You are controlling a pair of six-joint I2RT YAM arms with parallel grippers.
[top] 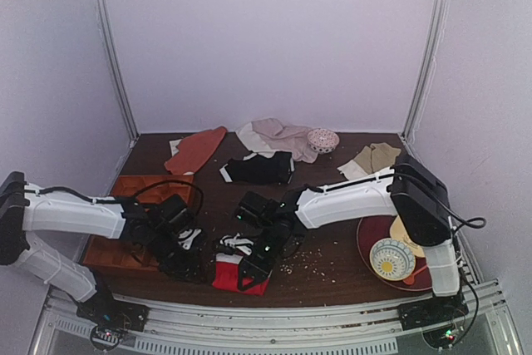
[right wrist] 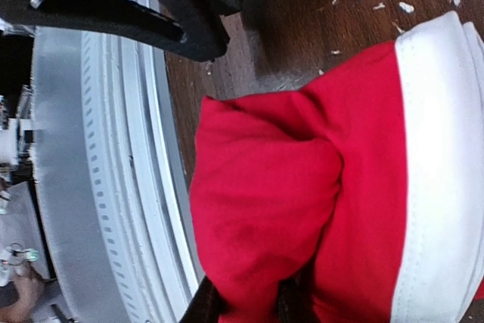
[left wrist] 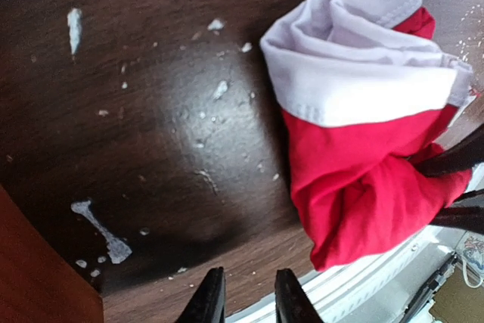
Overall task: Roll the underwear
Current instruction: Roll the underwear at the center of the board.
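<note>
The red underwear (top: 235,277) lies bunched at the table's front edge, its white waistband (left wrist: 355,88) folded over on the far side. My right gripper (top: 254,265) is shut on a fold of the red fabric (right wrist: 265,209), which fills the gap between its fingers (right wrist: 203,308). In the left wrist view those fingers (left wrist: 454,160) pinch the right side of the underwear (left wrist: 355,187). My left gripper (left wrist: 243,302) is slightly open and empty, low over bare wood just left of the underwear; it also shows in the top view (top: 184,262).
A brown tray (top: 133,193) sits at the left. Black briefs (top: 262,169), a beige garment (top: 283,139), an orange cloth (top: 195,149), a patterned bowl (top: 322,139) and a tan garment (top: 374,158) lie behind. A red plate (top: 370,243) with a bowl (top: 391,258) sits at the right. White crumbs dot the wood. The white rail (right wrist: 113,187) borders the front edge.
</note>
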